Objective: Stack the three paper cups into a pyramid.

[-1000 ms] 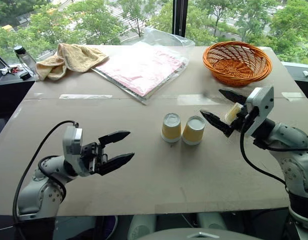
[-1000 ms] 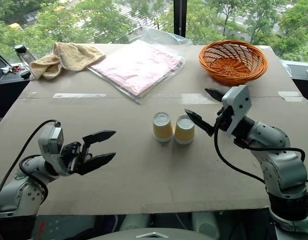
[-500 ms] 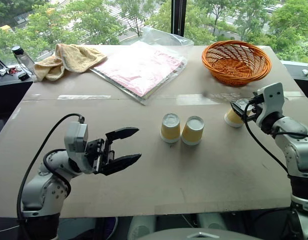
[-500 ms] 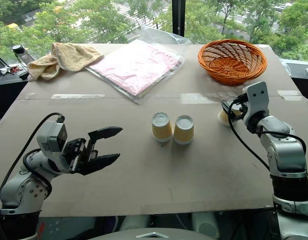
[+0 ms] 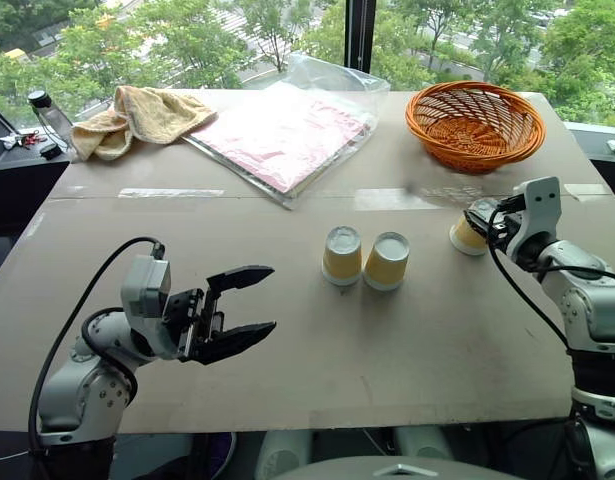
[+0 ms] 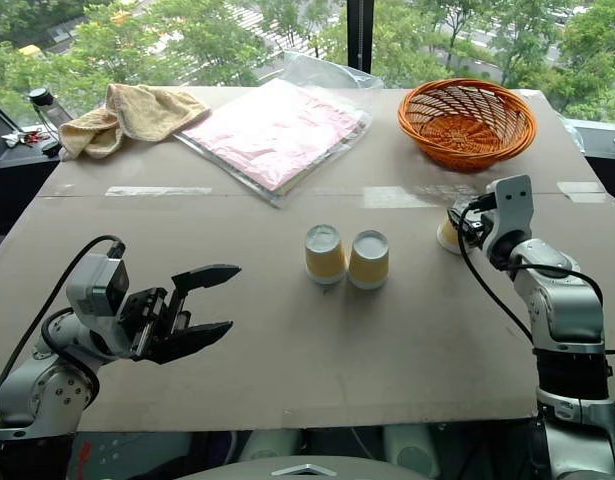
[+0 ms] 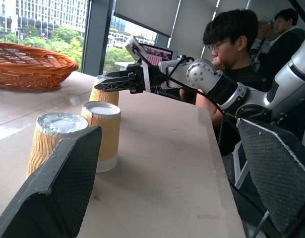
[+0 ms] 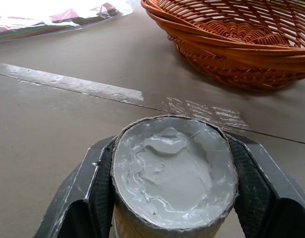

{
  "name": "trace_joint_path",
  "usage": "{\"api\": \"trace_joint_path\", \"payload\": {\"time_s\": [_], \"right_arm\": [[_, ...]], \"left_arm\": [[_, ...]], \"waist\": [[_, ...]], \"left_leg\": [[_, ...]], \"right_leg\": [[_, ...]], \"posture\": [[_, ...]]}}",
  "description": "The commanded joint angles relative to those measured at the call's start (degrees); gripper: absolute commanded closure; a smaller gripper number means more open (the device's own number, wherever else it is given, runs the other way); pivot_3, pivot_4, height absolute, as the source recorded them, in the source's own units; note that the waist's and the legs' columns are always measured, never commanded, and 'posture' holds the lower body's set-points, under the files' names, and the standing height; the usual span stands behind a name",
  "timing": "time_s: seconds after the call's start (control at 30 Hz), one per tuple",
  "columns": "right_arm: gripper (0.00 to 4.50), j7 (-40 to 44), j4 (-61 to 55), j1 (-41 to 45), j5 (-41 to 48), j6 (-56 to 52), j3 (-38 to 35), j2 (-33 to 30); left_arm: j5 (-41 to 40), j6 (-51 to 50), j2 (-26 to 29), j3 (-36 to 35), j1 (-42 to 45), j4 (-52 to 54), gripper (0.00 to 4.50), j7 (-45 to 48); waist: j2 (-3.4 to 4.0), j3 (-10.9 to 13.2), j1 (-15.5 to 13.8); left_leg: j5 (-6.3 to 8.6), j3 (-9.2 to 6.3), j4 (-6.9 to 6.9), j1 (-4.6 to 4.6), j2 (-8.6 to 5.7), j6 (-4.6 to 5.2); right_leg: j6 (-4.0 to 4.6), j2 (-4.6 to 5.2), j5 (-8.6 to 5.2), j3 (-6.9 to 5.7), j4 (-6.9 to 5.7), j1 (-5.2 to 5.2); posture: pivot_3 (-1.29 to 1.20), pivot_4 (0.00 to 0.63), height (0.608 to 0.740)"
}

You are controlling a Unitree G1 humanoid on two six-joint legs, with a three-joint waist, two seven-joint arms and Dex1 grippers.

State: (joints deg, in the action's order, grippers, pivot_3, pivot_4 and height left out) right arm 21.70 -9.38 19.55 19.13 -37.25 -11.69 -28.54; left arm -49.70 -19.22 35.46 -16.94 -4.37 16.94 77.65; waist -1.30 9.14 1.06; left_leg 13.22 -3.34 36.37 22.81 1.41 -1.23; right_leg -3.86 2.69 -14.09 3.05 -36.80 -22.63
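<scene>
Matt paper cups stand on a dull cardboard-like tabletop near a woven wicker basket.

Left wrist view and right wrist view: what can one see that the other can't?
The left wrist view alone has the two cups standing side by side, the right gripper seen from the side, the open left gripper, and two people beyond the table's edge. The right wrist view alone has the pink packet in clear wrap, a strip of clear tape, and the third cup's grey base squeezed between two black fingers. Both have that third cup, the orange basket and the brown table.
</scene>
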Motion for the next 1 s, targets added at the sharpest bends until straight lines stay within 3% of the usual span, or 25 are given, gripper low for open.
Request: {"api": "trace_joint_path", "payload": {"time_s": [0.03,0.33,0.5,1.0], "right_arm": [[1.86,2.93,-5.83,0.94,3.12,0.92,-2.16,-1.68],[1.86,8.64,-17.83,14.70,17.03,-11.03,3.01,-2.91],[1.86,11.21,-20.78,20.86,21.92,-18.77,8.56,-5.07],[1.86,13.06,-20.66,24.01,18.42,-18.77,18.34,-5.93]], "left_arm": [[-0.40,0.61,-0.74,-0.59,0.84,-0.67,0.00,-1.44],[2.33,8.95,-3.22,-4.84,0.45,-10.46,0.00,0.75],[-1.76,5.40,-0.82,-7.01,-2.27,-10.82,0.00,4.83],[-3.75,2.27,1.24,-11.07,-5.80,-10.73,0.00,6.17]], "waist": [[0.02,0.01,0.01],[0.24,0.15,1.25],[0.13,0.15,1.03],[0.14,0.17,1.15]], "left_leg": [[0.00,0.00,0.00,0.00,0.00,0.00],[0.00,-0.04,0.00,-0.02,0.02,0.00],[0.00,-0.14,-0.08,0.10,0.04,0.00],[0.00,-0.11,-0.07,0.12,0.04,0.00]], "right_leg": [[0.00,0.00,0.00,0.00,0.00,0.00],[-0.06,-0.02,0.04,-0.01,-0.02,-0.02],[-0.02,0.00,0.01,-0.16,0.04,-0.04],[0.00,0.03,-0.01,-0.15,0.02,-0.13]], "posture": [[0.00,0.150,0.740],[0.00,0.150,0.740],[0.00,0.150,0.740],[0.00,0.150,0.740]]}}
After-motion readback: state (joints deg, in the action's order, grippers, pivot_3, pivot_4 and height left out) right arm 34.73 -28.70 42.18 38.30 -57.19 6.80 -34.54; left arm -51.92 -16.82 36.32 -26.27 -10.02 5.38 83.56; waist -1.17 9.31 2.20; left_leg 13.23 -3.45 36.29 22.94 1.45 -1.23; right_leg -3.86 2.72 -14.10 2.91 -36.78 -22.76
